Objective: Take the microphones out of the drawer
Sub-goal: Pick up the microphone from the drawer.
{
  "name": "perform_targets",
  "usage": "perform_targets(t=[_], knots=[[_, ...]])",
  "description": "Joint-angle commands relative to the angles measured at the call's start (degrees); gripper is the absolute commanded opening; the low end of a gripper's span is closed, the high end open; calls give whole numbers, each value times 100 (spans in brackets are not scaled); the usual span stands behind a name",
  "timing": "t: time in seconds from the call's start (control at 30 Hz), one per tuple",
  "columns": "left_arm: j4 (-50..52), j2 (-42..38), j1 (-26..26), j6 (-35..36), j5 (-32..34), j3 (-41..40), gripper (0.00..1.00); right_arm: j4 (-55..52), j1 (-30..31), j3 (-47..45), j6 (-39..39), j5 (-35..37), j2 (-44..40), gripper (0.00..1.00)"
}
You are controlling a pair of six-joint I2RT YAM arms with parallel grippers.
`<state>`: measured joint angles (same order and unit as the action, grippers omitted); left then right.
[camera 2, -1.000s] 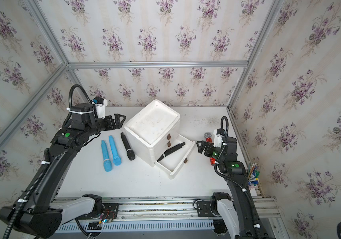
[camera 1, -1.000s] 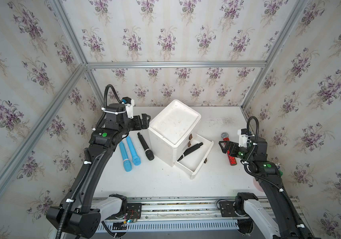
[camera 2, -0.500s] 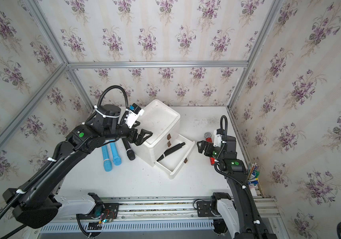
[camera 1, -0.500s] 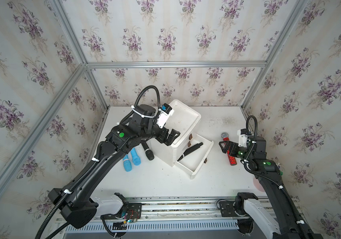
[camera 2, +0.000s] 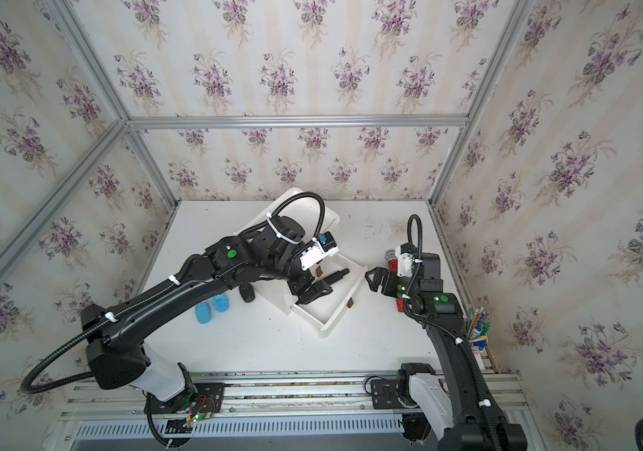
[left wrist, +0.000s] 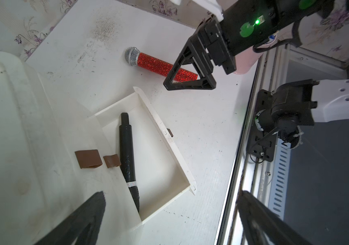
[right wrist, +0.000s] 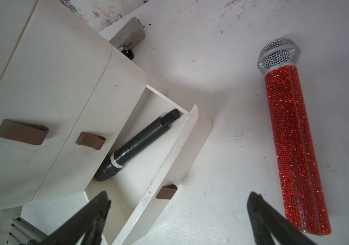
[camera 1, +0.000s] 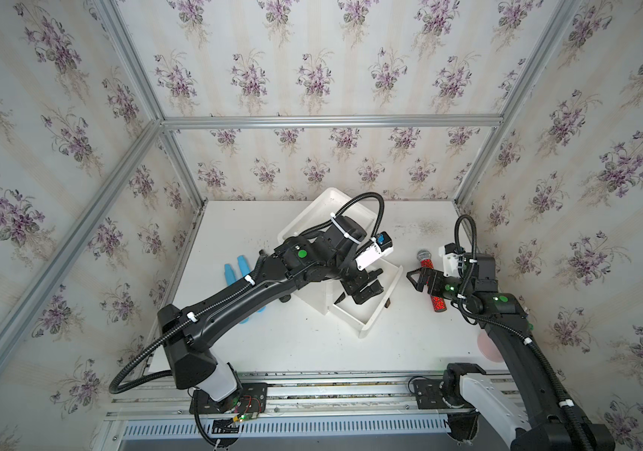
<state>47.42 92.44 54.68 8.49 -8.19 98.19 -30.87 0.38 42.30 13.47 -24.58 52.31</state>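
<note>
- The left gripper (camera 1: 355, 296) hung right over the open bottom drawer (left wrist: 170, 146), jaws spread wide and holding nothing.
- The black microphone (left wrist: 128, 157) lay flat inside that drawer, slanting corner to corner across its floor.
- Here was the key line-up: in the left wrist view its long axis ran roughly crosswise to the line between the two fingers (left wrist: 94, 209), so a straight drop looked enough to straddle it.
- It sat below the claw but nearer one finger than the other, so a small sideways trim seemed needed.
- Its thick head end was tucked under the front of the white drawer cabinet (right wrist: 52, 74); the narrow stepped tail pointed at the drawer's outer corner.
- Looks: slim, dark grey-black plastic, a pale printed band near the head end, and the head itself was mostly hidden.
- The right gripper (camera 2: 371, 279) waited just outside the drawer front, also wide open and empty, above a red glitter microphone (right wrist: 292, 144) lying on the table (camera 1: 312, 343).
- The left arm was clearly the nearer one for this pick.
</note>
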Motion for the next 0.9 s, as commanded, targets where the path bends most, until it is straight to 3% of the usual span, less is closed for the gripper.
perform_targets(t=[0.0,0.17,0.57,0.67,0.77,0.87], knots=[[66,226,89,188,257,83,99,-325,32,203,-162,-220,73,100],[75,696,222,226,405,328,99,-999,32,605,-345,-125,102,100],[327,2099,404,304,781,1306,98,-2049,25,1402,-43,1119,-117,100],[352,2458,412,335,905,1628,87,-2232,29,1482,21,1305,-287,100],[421,2811,412,329,1153,1927,69,-2359,24,1435,118,1585,-438,100],[448,3094,409,338,1348,2087,67,-2437,23,1436,197,1772,-544,100]])
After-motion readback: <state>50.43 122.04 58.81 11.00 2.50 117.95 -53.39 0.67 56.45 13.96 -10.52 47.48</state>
